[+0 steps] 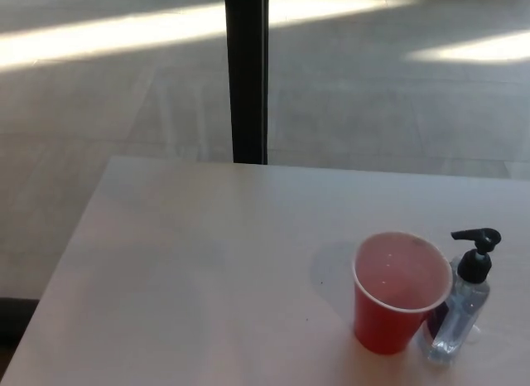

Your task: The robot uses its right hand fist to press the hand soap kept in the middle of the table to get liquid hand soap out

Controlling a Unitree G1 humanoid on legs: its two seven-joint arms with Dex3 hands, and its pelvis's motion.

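soap bottle and cup waiting on the desk, no robot hand in view

the hand soap bottle [464, 307] stands upright at the right of the desk [182, 262], touching a red cup [399, 291]; its black pump nozzle points left over the rim, likely so soap falls in. neither robot hand shows, so i cannot tell their state.

A pale table [190, 270] is seen near; beyond it, a grey floor [373, 113] is streaked by sunlight, split by a dark upright post [247, 71].
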